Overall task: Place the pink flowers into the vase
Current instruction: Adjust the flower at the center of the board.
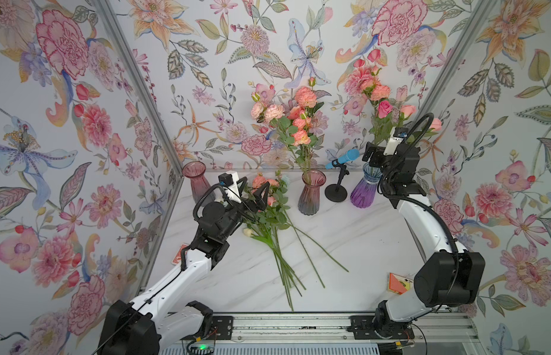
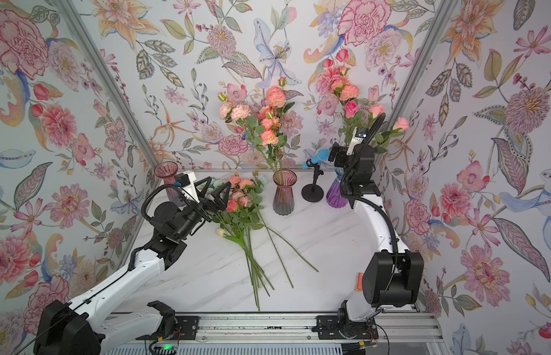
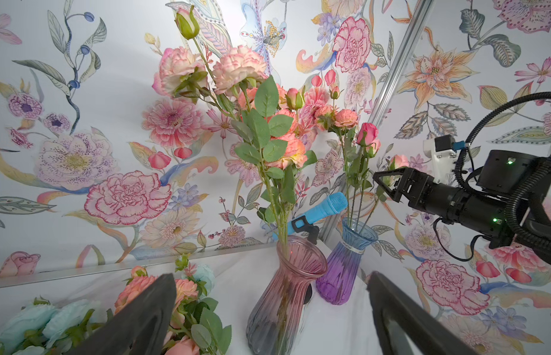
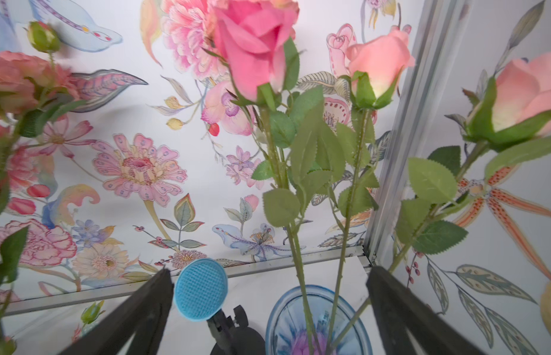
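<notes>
A loose bunch of pink flowers (image 1: 272, 201) (image 2: 241, 184) lies on the white marble table (image 1: 345, 246), stems toward the front. My left gripper (image 1: 256, 181) (image 3: 271, 275) hovers open over its blooms, touching nothing. More pink flowers (image 1: 305, 96) stand in the middle pink vase (image 1: 311, 193) (image 3: 283, 295). Pink roses (image 1: 385, 109) (image 4: 252, 46) stand in the blue and purple vase (image 1: 363, 193) (image 4: 274, 310). My right gripper (image 1: 369, 155) (image 4: 269, 270) is open above that vase's mouth. The rose stems (image 4: 298, 246) run between its spread fingers, unclamped.
An empty pink vase (image 1: 194, 178) stands at the back left. A blue toy microphone (image 1: 341, 158) on a black stand sits between the two filled vases. Pale blue flowers (image 3: 52, 316) lie beside the loose bunch. Small orange card boxes (image 1: 398, 282) (image 1: 178, 255) lie near each arm.
</notes>
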